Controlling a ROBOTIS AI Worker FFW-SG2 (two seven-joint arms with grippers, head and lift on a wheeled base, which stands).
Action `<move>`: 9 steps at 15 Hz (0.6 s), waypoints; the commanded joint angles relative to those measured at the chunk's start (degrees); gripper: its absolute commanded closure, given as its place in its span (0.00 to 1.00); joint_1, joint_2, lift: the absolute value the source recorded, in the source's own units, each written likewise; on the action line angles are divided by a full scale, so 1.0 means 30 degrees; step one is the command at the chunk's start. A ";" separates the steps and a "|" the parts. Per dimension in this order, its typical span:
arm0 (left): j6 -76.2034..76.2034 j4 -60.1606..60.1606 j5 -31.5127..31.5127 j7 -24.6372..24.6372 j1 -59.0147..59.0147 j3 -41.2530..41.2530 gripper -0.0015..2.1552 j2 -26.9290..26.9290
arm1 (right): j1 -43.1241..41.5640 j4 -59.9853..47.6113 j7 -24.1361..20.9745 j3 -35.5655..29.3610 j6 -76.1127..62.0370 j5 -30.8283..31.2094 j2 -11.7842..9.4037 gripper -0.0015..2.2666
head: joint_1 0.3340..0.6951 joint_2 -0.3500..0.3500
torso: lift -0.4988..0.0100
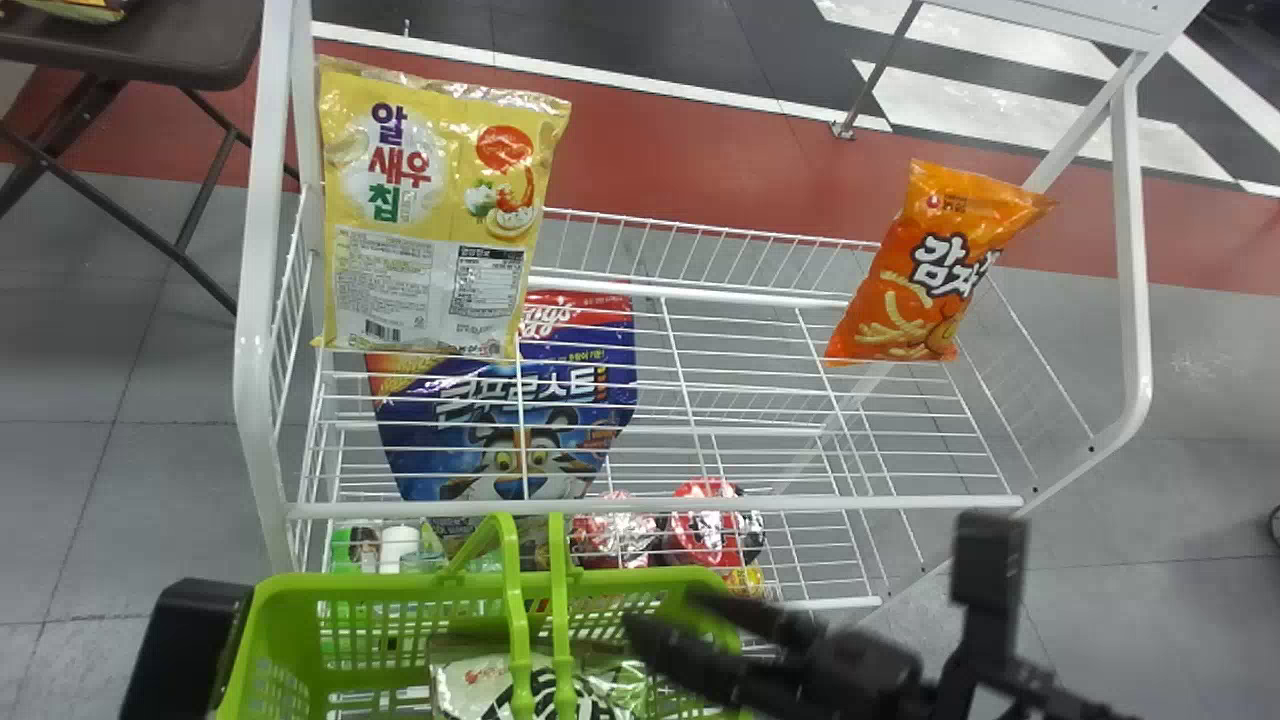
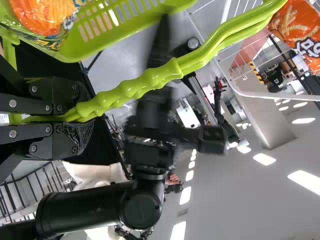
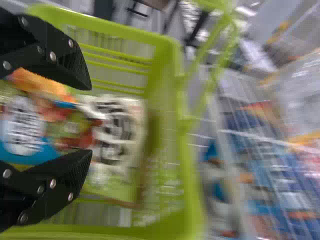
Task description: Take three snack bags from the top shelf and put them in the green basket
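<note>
Evidently between drop and next pick. In basket (image 1: pixel 330 588): striped bag (image 3: pixel 117 127), blue bag (image 3: pixel 25 150), perhaps more; count unclear. On top shelf (image 1: pixel 850 503): yellow bag (image 1: pixel 430 210), left; orange bag (image 1: pixel 930 270), right. Left claw (image 2: pixel 85 115): clamped on handle (image 2: pixel 145 90). Right claw (image 3: pixel 91 119): wide, gripping nothing, over basket. Calls for a tally; if short of three, a reach to the shelf.

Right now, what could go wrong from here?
The bright green plastic basket is held by its looped handles in the left end effector; a knock from the right end effector, open over it, could swing it.

The glossy orange snack bag stands tilted near the white wire shelf's right end; a poor grasp might topple it.
</note>
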 commanded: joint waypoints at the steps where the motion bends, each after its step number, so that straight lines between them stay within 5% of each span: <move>1: -0.0004 0.0004 0.0001 -0.0013 0.0087 -0.0047 0.95 0.0008 | -0.1339 0.1466 -0.0273 -0.0167 -0.6128 0.0527 0.0083 0.04 | 1.00 0.00 | 0.90; 5: -0.0121 0.0034 0.0001 -0.0218 0.0145 0.0129 0.95 0.0037 | -0.6877 0.5451 -0.2822 -0.1573 -0.5894 0.3515 0.0083 0.04 | 1.00 0.00 | 0.90; 9: -0.0121 0.0151 0.0001 -0.0218 0.0028 0.0334 0.95 0.0008 | -1.1447 1.0255 -0.3847 -0.3770 -0.6187 0.5243 0.0083 0.04 | 1.00 0.00 | 0.90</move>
